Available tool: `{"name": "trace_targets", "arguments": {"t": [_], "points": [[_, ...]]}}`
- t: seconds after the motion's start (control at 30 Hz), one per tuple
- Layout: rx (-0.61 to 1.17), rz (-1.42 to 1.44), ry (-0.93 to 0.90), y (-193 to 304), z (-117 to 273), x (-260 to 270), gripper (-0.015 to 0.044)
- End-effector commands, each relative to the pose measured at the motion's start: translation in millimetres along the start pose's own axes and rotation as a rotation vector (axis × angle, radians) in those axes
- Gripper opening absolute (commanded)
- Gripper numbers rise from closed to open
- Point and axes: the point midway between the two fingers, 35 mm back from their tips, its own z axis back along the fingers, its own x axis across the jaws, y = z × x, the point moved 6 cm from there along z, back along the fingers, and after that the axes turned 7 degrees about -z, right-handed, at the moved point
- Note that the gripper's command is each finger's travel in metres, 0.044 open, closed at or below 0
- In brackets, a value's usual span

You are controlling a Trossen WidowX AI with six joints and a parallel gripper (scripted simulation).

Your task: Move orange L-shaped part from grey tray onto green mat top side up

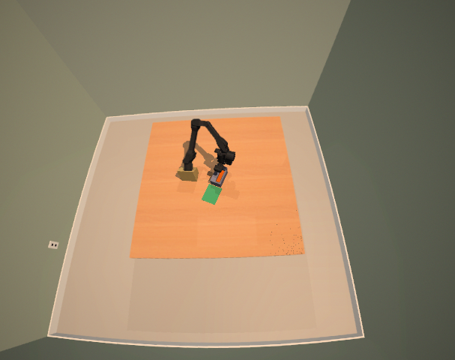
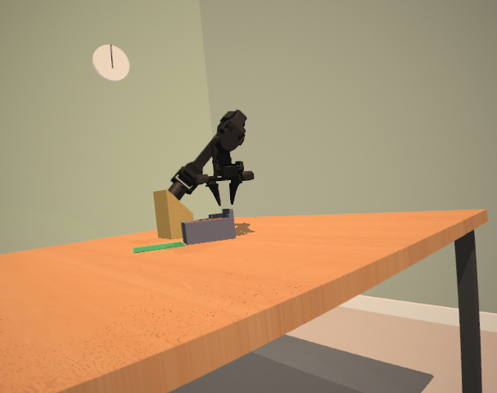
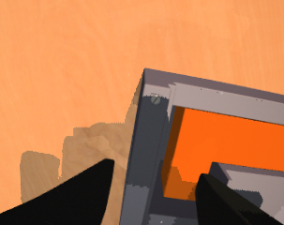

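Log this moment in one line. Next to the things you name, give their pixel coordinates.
gripper (image 2: 226,205) (image 3: 156,175): parted, above tray (image 1: 213,182) (image 2: 209,231) (image 3: 148,141) | orange part (image 1: 221,177) (image 3: 235,138): in pocket | green mat (image 1: 211,194) (image 2: 158,247): beside tray

From here I see a grey tray (image 1: 213,181) (image 2: 209,231) (image 3: 153,141) with plain bright orange inside, solid green mat (image 1: 211,194) (image 2: 158,247) beside it, and orange wood grain beneath.

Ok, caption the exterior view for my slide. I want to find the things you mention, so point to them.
Black gripper (image 2: 226,205), fingers apart, poised above the far end of the grey tray (image 2: 209,232), green mat (image 2: 157,247) at its near end.

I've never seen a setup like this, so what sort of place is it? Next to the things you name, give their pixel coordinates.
Probably a plain indoor workroom: a wooden table (image 1: 227,228) (image 2: 282,254), a wall clock (image 2: 110,62) and a black robot arm (image 1: 216,135) (image 2: 204,156).
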Motion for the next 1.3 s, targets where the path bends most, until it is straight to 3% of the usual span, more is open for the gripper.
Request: {"name": "trace_targets", "arguments": {"t": [0.0,1.27], "points": [[0.013,-0.008,-0.01,4.7,-31.0,0.3,0.018],[0.014,-0.008,-0.011,5.5,-67.1,0.8,0.018]]}}
